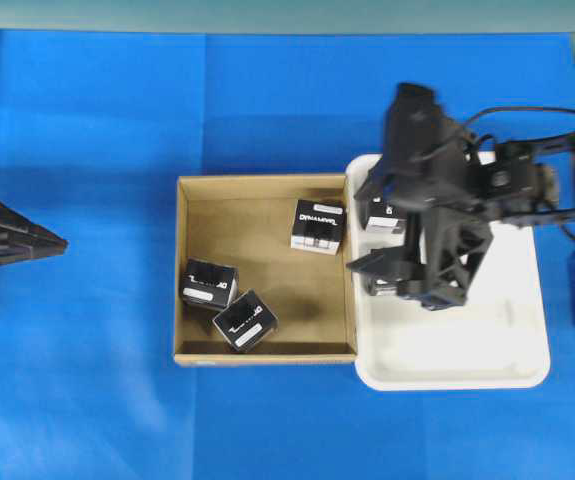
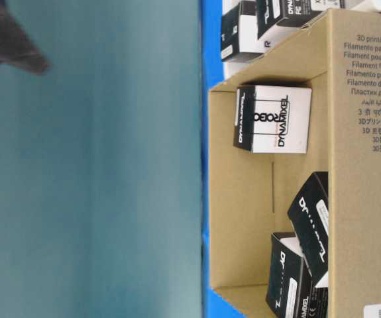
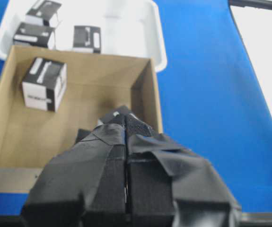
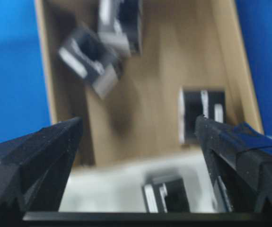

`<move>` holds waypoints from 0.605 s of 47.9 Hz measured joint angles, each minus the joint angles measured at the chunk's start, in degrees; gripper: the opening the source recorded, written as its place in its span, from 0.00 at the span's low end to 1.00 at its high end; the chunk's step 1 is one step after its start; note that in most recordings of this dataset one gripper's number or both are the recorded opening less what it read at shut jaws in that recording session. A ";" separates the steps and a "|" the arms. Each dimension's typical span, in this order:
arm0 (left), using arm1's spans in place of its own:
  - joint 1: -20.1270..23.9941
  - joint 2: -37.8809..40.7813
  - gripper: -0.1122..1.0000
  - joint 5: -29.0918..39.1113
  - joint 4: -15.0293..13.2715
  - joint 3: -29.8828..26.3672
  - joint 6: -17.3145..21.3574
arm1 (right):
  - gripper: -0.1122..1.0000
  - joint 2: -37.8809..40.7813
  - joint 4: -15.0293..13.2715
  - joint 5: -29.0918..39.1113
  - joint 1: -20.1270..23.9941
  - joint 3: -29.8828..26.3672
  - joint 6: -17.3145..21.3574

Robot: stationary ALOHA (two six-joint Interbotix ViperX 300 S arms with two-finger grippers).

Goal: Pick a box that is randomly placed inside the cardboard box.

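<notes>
The cardboard box point(image 1: 265, 353) lies mid-table and holds three small black boxes: one at its right wall point(image 1: 318, 226), two near the front left point(image 1: 209, 283) point(image 1: 245, 321). My right gripper point(image 1: 368, 228) hangs open over the left end of the white tray, just right of the carton's wall, with nothing between its fingers. The right wrist view shows the open right gripper point(image 4: 138, 142) above a tray box point(image 4: 169, 194), with the carton point(image 4: 150, 113) beyond. My left gripper point(image 1: 37, 241) is shut and empty at the far left; its closed tips point(image 3: 125, 116) point at the carton point(image 3: 93, 113).
A white plastic tray point(image 1: 487, 340) touches the carton's right wall and holds more black boxes point(image 1: 382, 215), partly hidden under the right arm. Blue cloth covers the table. The side view shows the carton's printed wall point(image 2: 366, 165) and a box inside point(image 2: 273, 119).
</notes>
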 measured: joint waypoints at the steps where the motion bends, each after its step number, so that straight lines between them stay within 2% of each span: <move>1: 0.00 0.00 0.04 0.00 0.00 -0.09 0.00 | 1.00 -0.70 0.00 -1.05 0.09 0.44 0.00; 14: 0.88 -2.37 0.04 0.26 0.00 -0.09 0.26 | 0.99 -12.48 0.00 -16.17 0.18 10.02 0.09; 29: 1.32 -4.48 0.04 0.26 0.00 -0.53 0.44 | 0.99 -25.49 0.00 -18.72 -0.09 18.46 -0.62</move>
